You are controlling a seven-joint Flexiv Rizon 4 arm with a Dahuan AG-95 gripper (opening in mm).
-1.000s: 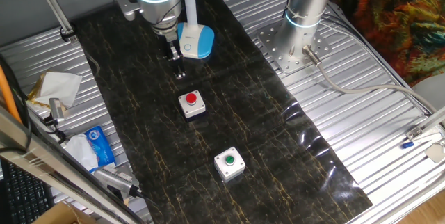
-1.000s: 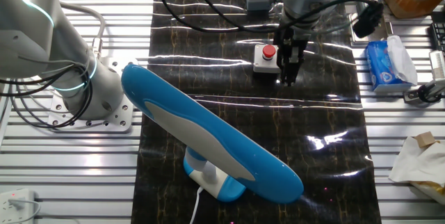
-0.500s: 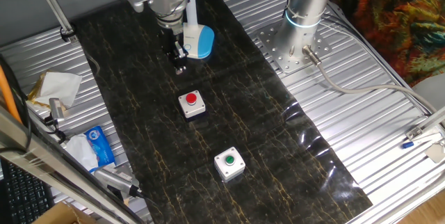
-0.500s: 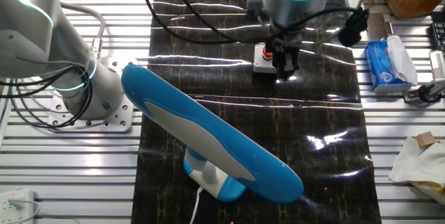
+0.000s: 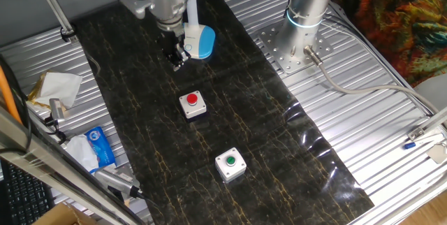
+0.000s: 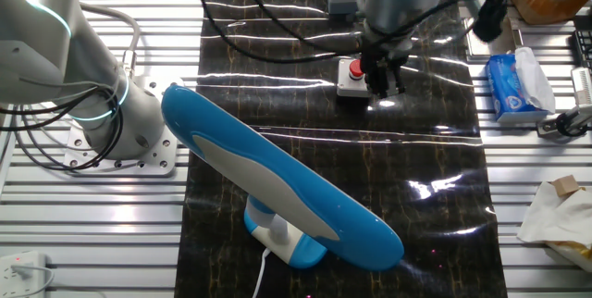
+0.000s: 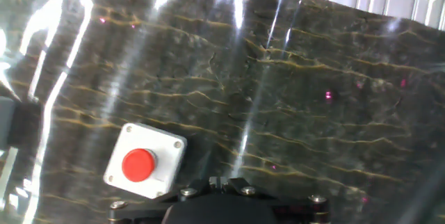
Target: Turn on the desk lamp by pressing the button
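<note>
The desk lamp stands at the far end of the dark mat, with its light-blue base point(image 5: 201, 42) and slim white stem point(image 5: 191, 10). In the other fixed view its long blue head point(image 6: 277, 185) fills the foreground above the base point(image 6: 282, 240). The button on the base is too small to make out and is partly behind the hand. My gripper point(image 5: 177, 61) hangs just left of and in front of the base, above the mat, holding nothing. In the hand view the fingertips point(image 7: 224, 181) meet at the bottom edge, shut. It also shows in the other fixed view point(image 6: 381, 81).
A grey box with a red dome button point(image 5: 193, 103) sits mid-mat, also in the hand view point(image 7: 144, 163). A grey box with a green button point(image 5: 230, 163) lies nearer the front. A second arm's mount point(image 5: 297, 40) stands right of the mat. Tissue packs point(image 5: 98, 148) lie left.
My gripper has barely moved, only turned a little beside the lamp base. The lamp and both boxes have not moved.
</note>
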